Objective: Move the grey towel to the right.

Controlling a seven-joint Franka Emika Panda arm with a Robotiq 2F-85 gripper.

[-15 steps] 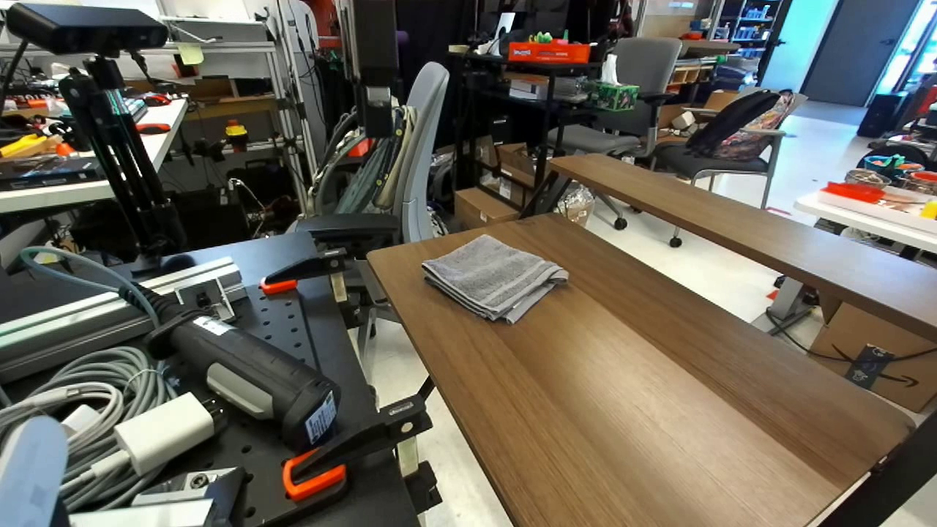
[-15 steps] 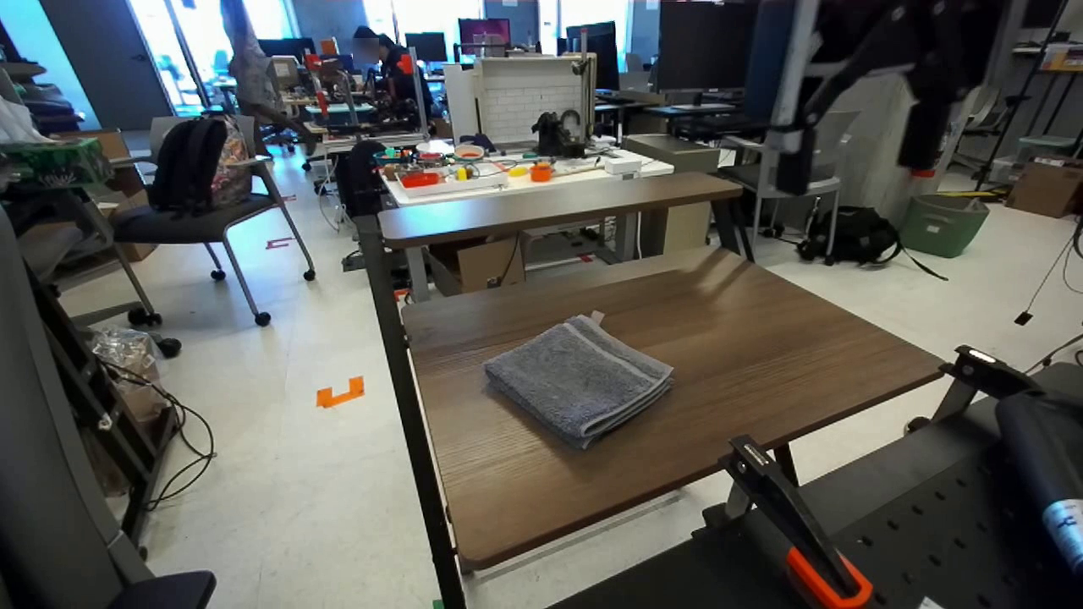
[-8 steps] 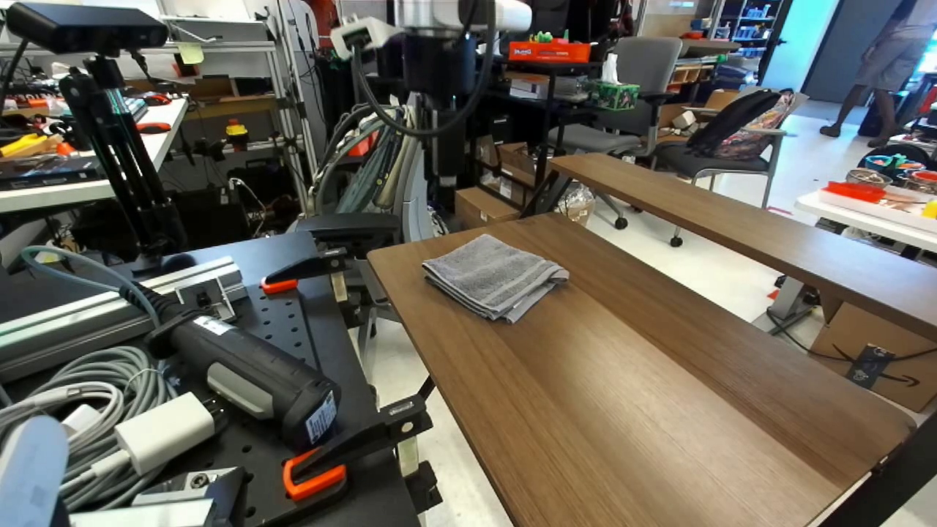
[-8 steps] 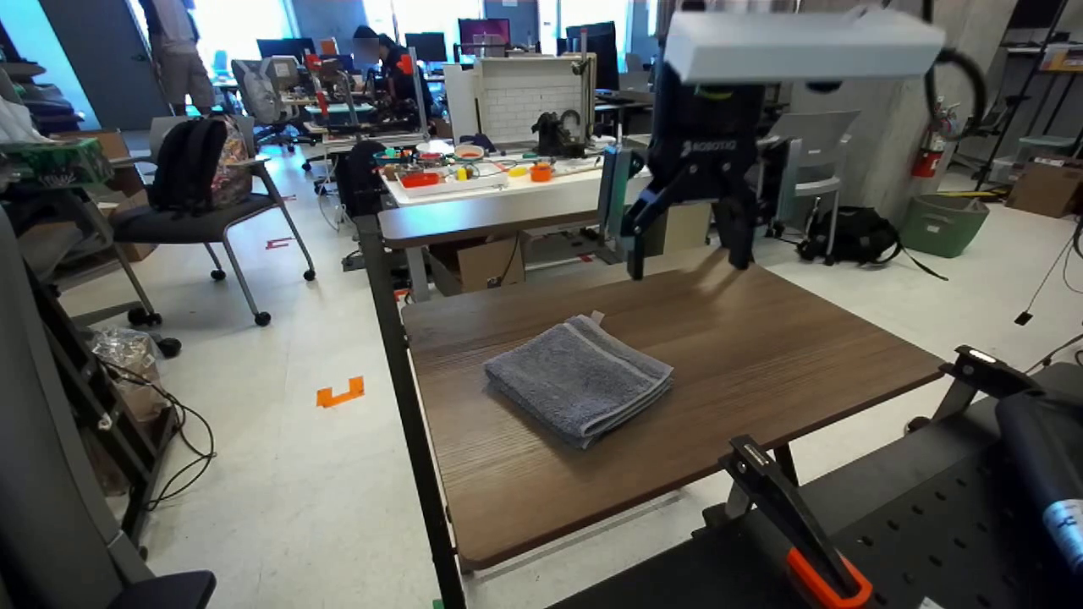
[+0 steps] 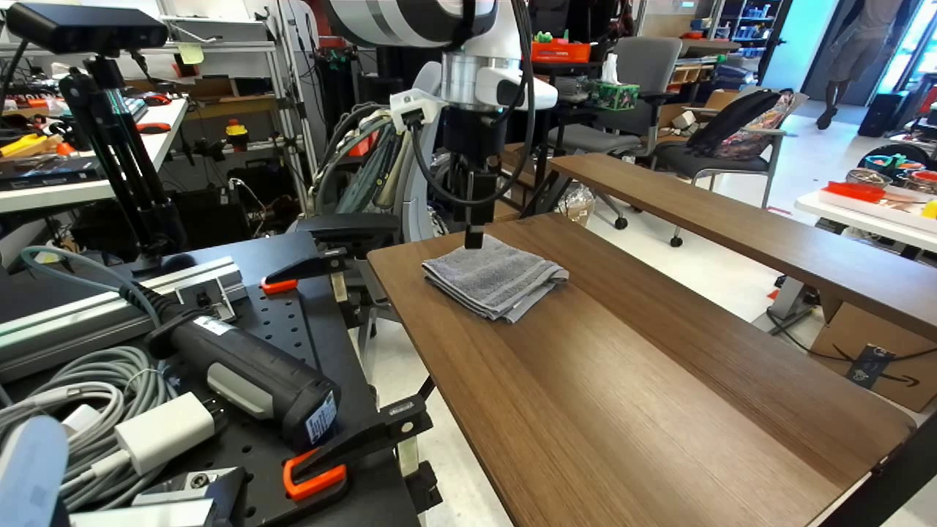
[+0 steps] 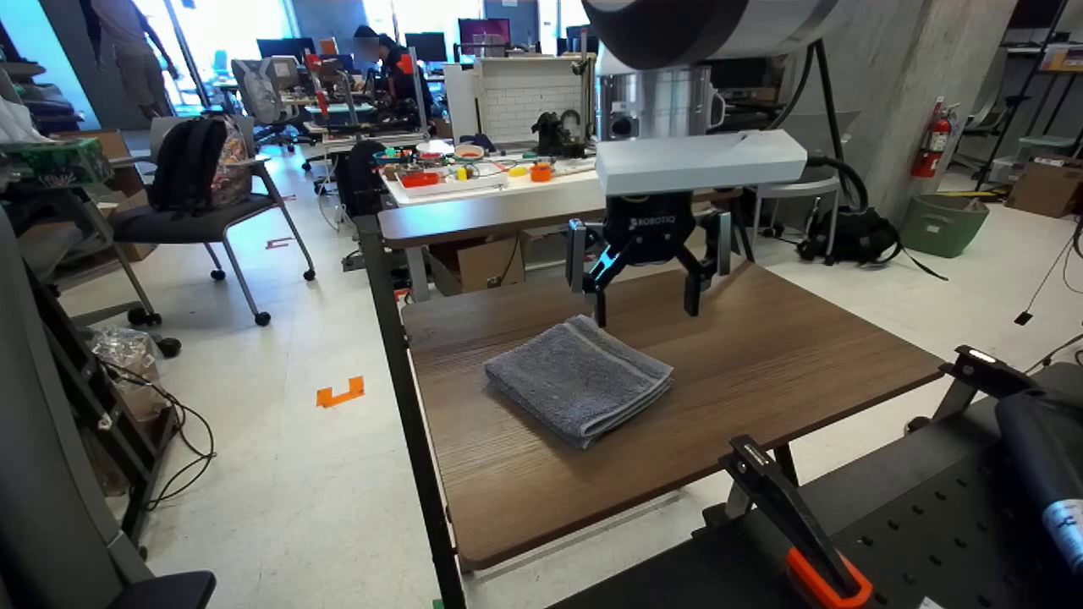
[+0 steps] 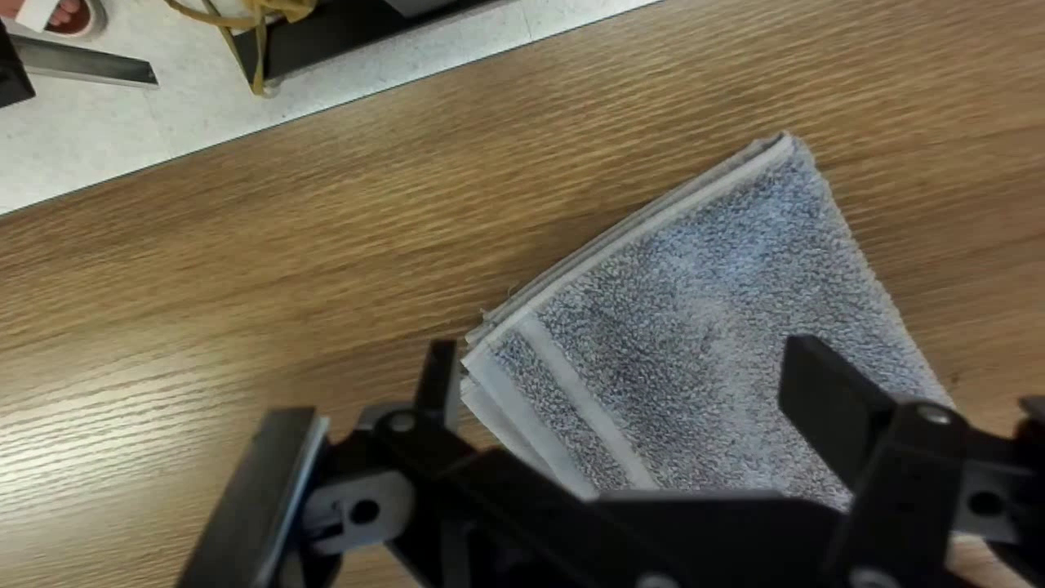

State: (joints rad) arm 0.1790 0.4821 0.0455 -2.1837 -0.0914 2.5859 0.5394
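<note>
Towel [image 7: 702,327] folded flat on the counter [image 5: 622,395], pincer [image 6: 646,315] above it; fingers [image 7: 826,400] wide apart, nothing held. Wrist view: one finger against the pile, the other beside the striped corner; clearance hard to judge. Likely fault: closing too high, tips catch only top layers and the fold opens. Too low, a tip may jam on the counter. Farther out: overshoot could leave it overhanging an edge.

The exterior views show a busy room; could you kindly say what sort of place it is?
Most likely a robotics lab, judging by the robot arm, the coiled cables and, further back, the monitors.
</note>
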